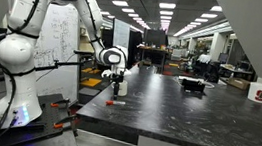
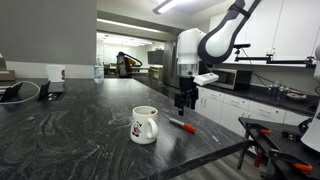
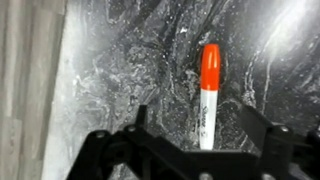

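A white marker with an orange-red cap (image 3: 207,100) lies on the dark marbled counter (image 3: 120,60), cap pointing away from the wrist camera. My gripper (image 3: 200,125) hangs open just above it, one black finger on each side of the marker body and nothing held. In both exterior views the gripper (image 2: 186,100) (image 1: 118,83) points straight down over the counter's end. The marker (image 2: 182,125) (image 1: 113,102) lies just below it. A white mug with a printed design (image 2: 144,124) stands upright on the counter a short way from the marker.
The counter's edge (image 2: 215,150) runs close to the marker. A white paper cup (image 2: 57,73) (image 1: 259,95) and a black object (image 2: 20,92) (image 1: 192,86) sit at the counter's far end. A microwave (image 2: 235,78) stands on the back cabinets behind the arm.
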Motion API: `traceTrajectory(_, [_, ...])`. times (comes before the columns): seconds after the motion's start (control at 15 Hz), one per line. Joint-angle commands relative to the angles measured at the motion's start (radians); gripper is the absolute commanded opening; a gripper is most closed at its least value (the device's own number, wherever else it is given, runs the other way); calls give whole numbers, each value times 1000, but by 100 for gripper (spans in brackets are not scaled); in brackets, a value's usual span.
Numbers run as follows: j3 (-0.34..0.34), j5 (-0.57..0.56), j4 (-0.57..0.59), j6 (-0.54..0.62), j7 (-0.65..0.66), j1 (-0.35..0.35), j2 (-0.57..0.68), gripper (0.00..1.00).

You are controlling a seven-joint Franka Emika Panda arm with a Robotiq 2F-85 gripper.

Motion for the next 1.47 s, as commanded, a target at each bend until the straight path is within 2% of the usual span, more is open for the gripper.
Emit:
traceTrajectory(0.0, [-26, 23, 57, 9, -2, 22, 63, 100])
traceTrajectory(0.33, [-25, 60, 128, 22, -15, 22, 153, 100])
traceTrajectory(0.53, [-29, 78, 168, 45, -13, 33, 196, 90])
traceTrajectory(0.6, [-31, 82, 182, 49, -10, 38, 205, 71])
traceTrajectory(0.87, [-37, 90, 220, 55, -16, 48, 233, 40])
traceTrajectory(1.2, [-53, 85, 212, 81, -24, 51, 224, 3])
traceTrajectory(1.27, [-54, 85, 204, 87, -27, 51, 215, 0])
traceTrajectory(1.4, [-62, 81, 194, 106, -21, 60, 197, 4])
